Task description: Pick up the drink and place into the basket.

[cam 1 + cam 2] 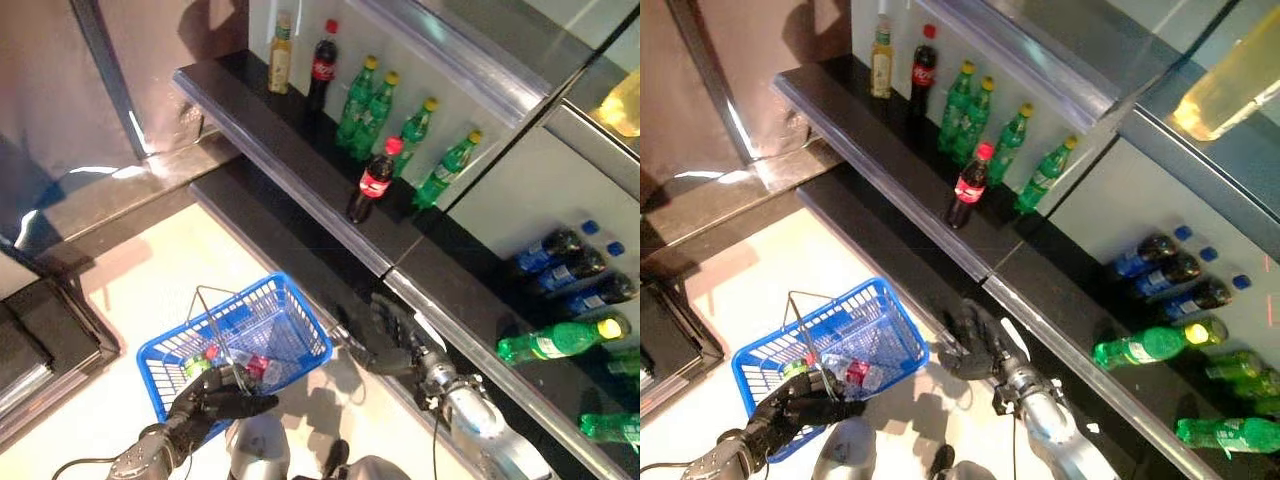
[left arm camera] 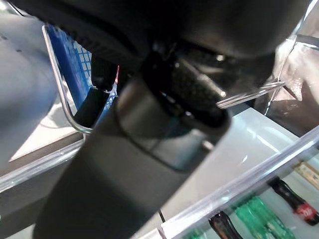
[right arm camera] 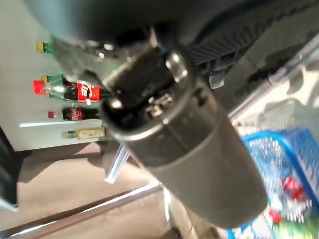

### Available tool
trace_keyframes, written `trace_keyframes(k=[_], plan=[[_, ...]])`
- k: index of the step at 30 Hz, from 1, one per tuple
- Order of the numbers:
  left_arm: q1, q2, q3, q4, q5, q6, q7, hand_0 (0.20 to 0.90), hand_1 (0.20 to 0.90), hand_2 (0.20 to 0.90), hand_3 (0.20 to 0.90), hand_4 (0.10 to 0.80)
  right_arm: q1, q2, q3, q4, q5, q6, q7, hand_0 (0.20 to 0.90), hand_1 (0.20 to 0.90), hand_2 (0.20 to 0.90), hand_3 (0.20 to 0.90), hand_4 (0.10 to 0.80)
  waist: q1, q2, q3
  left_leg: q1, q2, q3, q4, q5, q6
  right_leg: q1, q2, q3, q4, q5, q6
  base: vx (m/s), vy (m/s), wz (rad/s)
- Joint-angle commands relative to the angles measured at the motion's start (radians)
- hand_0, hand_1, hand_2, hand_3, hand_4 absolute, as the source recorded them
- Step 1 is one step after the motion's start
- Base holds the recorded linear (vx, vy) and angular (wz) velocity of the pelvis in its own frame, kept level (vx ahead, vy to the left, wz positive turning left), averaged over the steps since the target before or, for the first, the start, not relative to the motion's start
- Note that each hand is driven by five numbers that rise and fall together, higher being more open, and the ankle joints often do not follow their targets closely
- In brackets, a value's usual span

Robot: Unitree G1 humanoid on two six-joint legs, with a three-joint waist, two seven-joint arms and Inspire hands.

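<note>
My left hand [image 1: 215, 400] is shut on the thin wire handles of the blue basket [image 1: 290, 315] and holds it up low in front of me. Drinks [image 1: 255, 368] with red and green labels lie inside it. My right hand [image 1: 385, 335] is open and empty, just right of the basket's rim, in front of the lower shelf edge. A dark cola bottle with a red cap [image 1: 375, 180] stands alone near the front of the upper black shelf [image 1: 270, 140], well above and beyond my right hand.
Green bottles [image 1: 375, 105] stand in a row behind the cola bottle, with another cola bottle [image 1: 322, 65] and a yellowish bottle [image 1: 281, 52] at the left. On the upper shelf at the right stand blue-capped dark bottles [image 1: 565, 265] and green bottles [image 1: 560, 342].
</note>
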Motion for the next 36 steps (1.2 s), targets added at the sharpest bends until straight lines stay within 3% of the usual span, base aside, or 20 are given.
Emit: trace_keyframes(k=[1, 10, 11, 14, 15, 25, 29, 34, 36], plan=[[-0.020, -0.058, -0.016, -0.221, -0.010, -0.264, 0.000, 0.300, 0.300, 0.300, 0.200, 0.100, -0.031, -0.113, -0.032, -0.137, -0.075, -0.183, -0.004, 0.900, 0.900, 0.900, 0.900, 0.800, -0.038, 0.070, -0.181, 0.082, -0.022, 0.024, -0.082, 0.020, 0.108, -0.031, 0.035, 0.016, 0.026, 0.072, -0.004, -0.027, 0.049, -0.09], [-0.011, -0.095, -0.020, -0.044, 0.050, -0.352, 0.142, 0.300, 0.300, 0.300, 0.200, 0.100, 0.061, -0.096, -0.088, -0.048, -0.040, -0.198, -0.028, 0.900, 0.900, 0.900, 0.900, 0.800, -0.113, 0.071, -0.223, 0.102, -0.005, 0.108, -0.116, 0.015, 0.109, -0.052, 0.019, 0.079, -0.001, 0.086, 0.015, -0.093, 0.048, -0.28], [-0.039, -0.120, -0.027, 0.082, 0.049, -0.378, 0.206, 0.300, 0.300, 0.300, 0.200, 0.100, 0.085, -0.076, -0.092, 0.082, -0.140, -0.191, -0.078, 0.900, 0.900, 0.900, 0.900, 0.800, -0.157, 0.070, -0.232, 0.110, 0.000, 0.154, -0.123, 0.005, 0.109, -0.062, 0.008, 0.111, -0.010, 0.088, 0.022, -0.164, 0.110, -0.49], [-0.056, -0.142, -0.025, 0.172, 0.036, -0.398, 0.222, 0.300, 0.300, 0.300, 0.200, 0.100, 0.094, -0.070, -0.090, 0.177, -0.190, -0.197, -0.092, 0.900, 0.900, 0.900, 0.900, 0.800, -0.177, 0.072, -0.233, 0.114, 0.002, 0.181, -0.124, 0.000, 0.110, -0.067, 0.002, 0.128, -0.016, 0.094, 0.025, -0.112, 0.087, -0.63], [-0.088, -0.188, 0.002, 0.336, 0.011, -0.422, 0.227, 0.300, 0.300, 0.300, 0.200, 0.100, 0.121, -0.031, -0.100, 0.348, -0.196, -0.203, -0.099, 0.900, 0.900, 0.900, 0.900, 0.800, -0.214, 0.075, -0.236, 0.113, -0.001, 0.224, -0.119, -0.011, 0.113, -0.083, -0.011, 0.161, -0.018, 0.105, 0.029, -0.180, 0.155, -0.98], [-0.233, -0.323, 0.027, 0.683, 0.037, -0.433, 0.249, 0.300, 0.300, 0.300, 0.200, 0.100, 0.029, 0.199, -0.113, 0.935, -0.149, -0.087, -0.175, 0.900, 0.900, 0.900, 0.900, 0.800, -0.274, 0.104, -0.236, 0.119, -0.036, 0.281, -0.101, -0.053, 0.129, -0.109, -0.036, 0.234, -0.021, 0.134, 0.033, -0.062, 0.093, -0.22], [-0.273, -0.360, 0.027, 0.815, 0.052, -0.427, 0.250, 0.300, 0.300, 0.300, 0.200, 0.100, 0.005, 0.256, -0.147, 1.135, -0.061, -0.103, -0.178, 0.900, 0.900, 0.900, 0.900, 0.800, -0.294, 0.114, -0.245, 0.120, -0.045, 0.308, -0.104, -0.062, 0.132, -0.120, -0.044, 0.260, -0.043, 0.155, 0.038, -0.003, 0.086, -0.22], [-0.300, -0.394, 0.033, 0.962, 0.055, -0.406, 0.264, 0.300, 0.300, 0.300, 0.200, 0.100, -0.009, 0.283, -0.209, 1.286, -0.015, -0.173, -0.164, 0.900, 0.900, 0.900, 0.900, 0.800, -0.343, 0.112, -0.252, 0.132, -0.041, 0.368, -0.146, -0.056, 0.112, -0.178, -0.066, 0.282, -0.147, 0.269, 0.084, 0.012, 0.043, -0.24], [-0.301, -0.394, 0.049, 0.982, 0.024, -0.404, 0.279, 0.300, 0.300, 0.300, 0.200, 0.100, -0.018, 0.284, -0.229, 1.316, -0.010, -0.200, -0.146, 0.900, 0.900, 0.900, 0.900, 0.800, -0.354, 0.109, -0.237, 0.143, -0.020, 0.417, -0.166, -0.058, 0.095, -0.238, -0.075, 0.232, -0.153, 0.309, 0.110, -0.173, -0.051, -0.80]])
